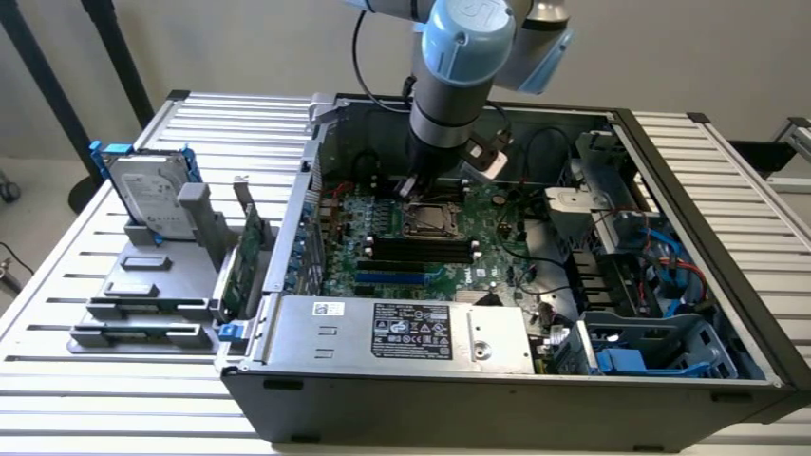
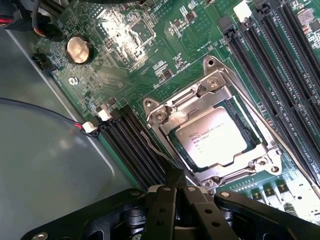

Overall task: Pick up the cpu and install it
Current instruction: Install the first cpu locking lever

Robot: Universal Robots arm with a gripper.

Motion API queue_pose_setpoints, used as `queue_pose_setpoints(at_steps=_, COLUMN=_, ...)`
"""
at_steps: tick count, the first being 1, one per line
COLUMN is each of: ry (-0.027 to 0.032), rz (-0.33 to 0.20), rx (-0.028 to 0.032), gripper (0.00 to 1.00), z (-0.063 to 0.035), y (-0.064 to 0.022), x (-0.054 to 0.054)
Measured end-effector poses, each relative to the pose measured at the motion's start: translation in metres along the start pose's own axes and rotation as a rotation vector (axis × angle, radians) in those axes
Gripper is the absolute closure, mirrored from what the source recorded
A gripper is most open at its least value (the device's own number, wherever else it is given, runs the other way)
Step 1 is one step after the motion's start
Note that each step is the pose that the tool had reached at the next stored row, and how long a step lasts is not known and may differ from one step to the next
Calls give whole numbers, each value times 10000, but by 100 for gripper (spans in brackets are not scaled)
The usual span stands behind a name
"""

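In the exterior view, the arm (image 1: 462,76) reaches down from the top centre of the frame into the open computer case (image 1: 507,380), which lies on the slatted tabletop (image 1: 76,285). The cpu (image 1: 428,218) sits in its socket on the green motherboard (image 1: 495,214), just below the arm's end. At the left of the frame, a hard drive (image 1: 150,195) and a green circuit card (image 1: 254,252) stand upright in a grey holder (outside the case).

In the wrist view, the cpu (image 2: 215,142) lies flat inside the metal socket frame (image 2: 215,90), right of centre. The black gripper (image 2: 175,187) at the bottom edge is closed, its fingers together and holding nothing, just short of the socket's corner. A coin battery (image 2: 79,50) shines at upper left.
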State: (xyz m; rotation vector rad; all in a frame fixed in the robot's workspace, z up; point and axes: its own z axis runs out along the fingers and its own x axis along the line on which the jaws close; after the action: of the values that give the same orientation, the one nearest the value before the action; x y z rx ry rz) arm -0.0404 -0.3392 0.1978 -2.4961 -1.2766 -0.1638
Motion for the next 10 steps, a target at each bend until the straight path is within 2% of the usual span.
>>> queue_pose_setpoints(at_steps=4, ry=-10, rz=28, rx=-7, gripper=89, z=2, y=-3, x=5)
queue_pose_setpoints(at_steps=10, ry=-19, rz=73, rx=15, gripper=89, z=8, y=-12, x=18)
